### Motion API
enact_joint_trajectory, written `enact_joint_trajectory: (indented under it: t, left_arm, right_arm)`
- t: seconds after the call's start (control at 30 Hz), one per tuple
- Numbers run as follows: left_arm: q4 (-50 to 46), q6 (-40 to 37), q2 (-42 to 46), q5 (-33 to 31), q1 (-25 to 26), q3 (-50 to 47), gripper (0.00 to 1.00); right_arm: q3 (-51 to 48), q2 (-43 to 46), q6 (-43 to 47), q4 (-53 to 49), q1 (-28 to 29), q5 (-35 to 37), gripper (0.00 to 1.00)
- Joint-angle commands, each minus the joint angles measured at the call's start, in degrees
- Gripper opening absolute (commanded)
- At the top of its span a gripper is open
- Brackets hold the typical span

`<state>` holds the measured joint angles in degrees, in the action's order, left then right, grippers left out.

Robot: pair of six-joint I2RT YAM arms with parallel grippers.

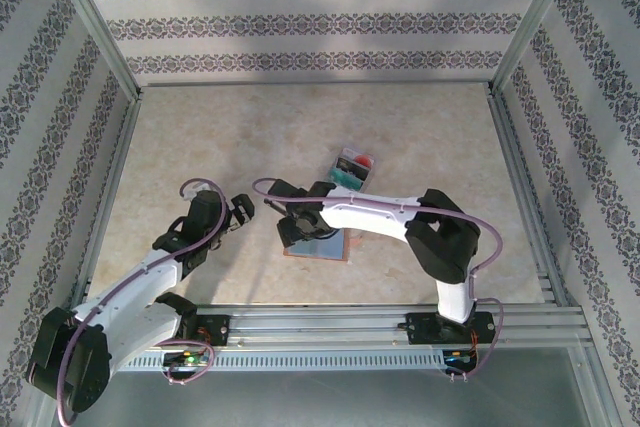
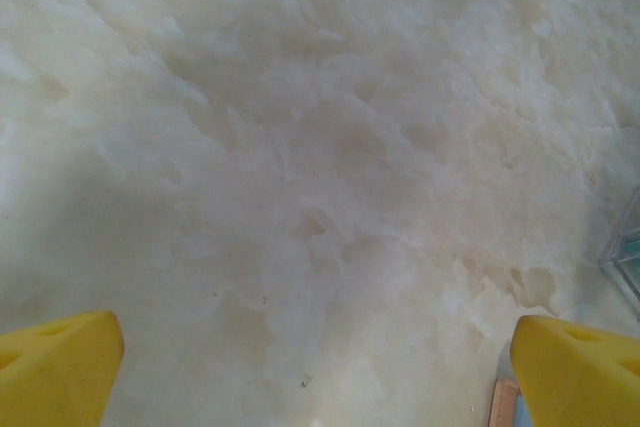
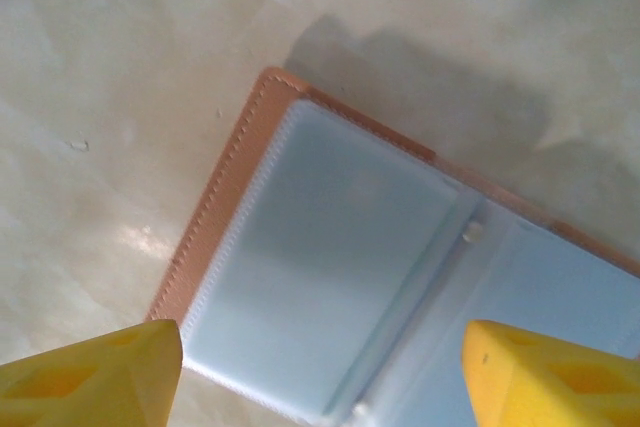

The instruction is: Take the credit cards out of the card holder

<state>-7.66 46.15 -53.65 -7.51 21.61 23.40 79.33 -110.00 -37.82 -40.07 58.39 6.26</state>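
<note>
The card holder (image 1: 330, 245) lies open on the table, brown border up and grey-blue sleeves showing. In the right wrist view the card holder (image 3: 330, 267) lies just below my right gripper (image 3: 320, 377), whose yellow fingertips (image 3: 90, 377) stand apart with nothing between them. From above, the right gripper (image 1: 295, 230) hovers over the holder's left half. Teal, red and dark credit cards (image 1: 352, 168) lie in a small clear tray behind the holder. My left gripper (image 1: 236, 215) is open to the left of the holder, and the left gripper (image 2: 318, 377) looks down on bare table.
The clear tray (image 1: 341, 154) stands behind the right arm, and its edge (image 2: 625, 257) shows at the right of the left wrist view. A corner of the card holder (image 2: 503, 402) shows by the left gripper's right finger. Metal frame rails and patterned walls border the table.
</note>
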Motion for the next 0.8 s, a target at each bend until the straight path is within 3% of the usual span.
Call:
enact_joint_trajectory:
  t: [0.0,0.27,0.77]
  left_arm:
    - [-0.54,1.05,0.62,0.73,-1.21,-1.04,0.99]
    - [-0.52,1.49,0.75,0.92,-1.39,-1.47,0.99]
    - [-0.8,1.57,0.96,1.27,-1.7,-1.43,0.99]
  right_arm:
    - [1.7,-2.52,-0.42,-0.27,0.3,-0.39,0.76]
    - [1.15,-4.59,-0.58,0.23,0.32,-0.86,0.78]
    - [-1.78,-5.62,-0.68,0.88,0.13,-1.06,0.68]
